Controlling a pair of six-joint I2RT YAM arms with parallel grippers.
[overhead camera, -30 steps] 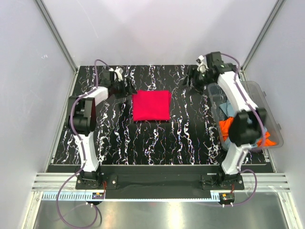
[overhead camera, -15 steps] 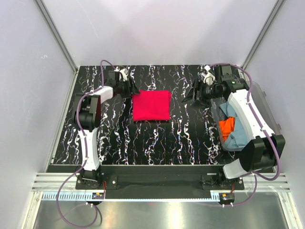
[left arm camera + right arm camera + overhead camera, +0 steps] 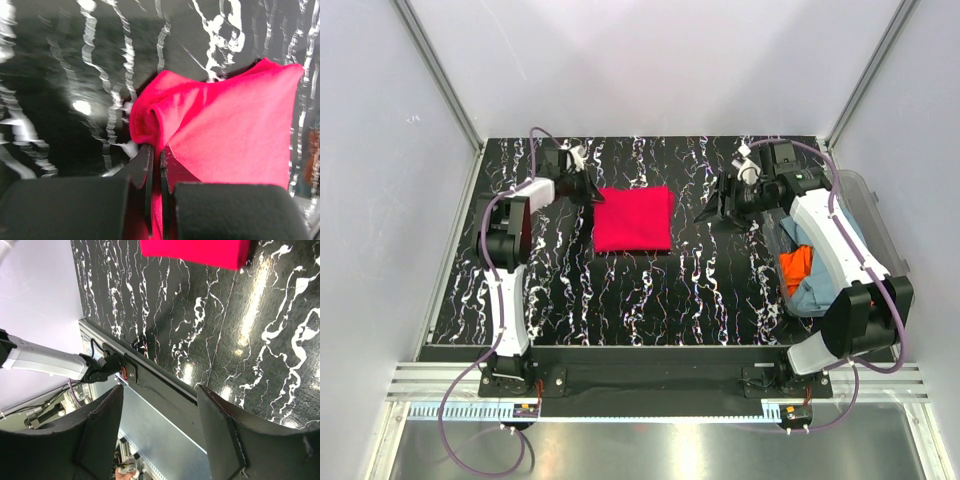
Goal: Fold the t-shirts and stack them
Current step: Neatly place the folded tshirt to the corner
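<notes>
A folded crimson red t-shirt [image 3: 634, 219] lies mid-table, also filling the left wrist view [image 3: 235, 130] and showing at the top of the right wrist view [image 3: 195, 251]. My left gripper [image 3: 592, 191] is shut on the red t-shirt's far left corner, with cloth pinched between its fingers [image 3: 149, 170] and a bunched fold just ahead. My right gripper [image 3: 712, 213] hovers open to the right of the shirt, nothing between its fingers [image 3: 220, 435]. An orange t-shirt [image 3: 795, 268] and a grey-blue t-shirt [image 3: 815, 293] lie crumpled in the tub.
A clear plastic tub [image 3: 880, 222] stands along the table's right edge, under the right arm. The black marbled table [image 3: 650, 295] ends at a metal rail [image 3: 650, 382] in front. White walls enclose the left, back and right.
My left gripper has closed on the red t-shirt's corner and the shirt has shifted slightly. My right arm moved slightly toward the front of the table, jaws still open.
</notes>
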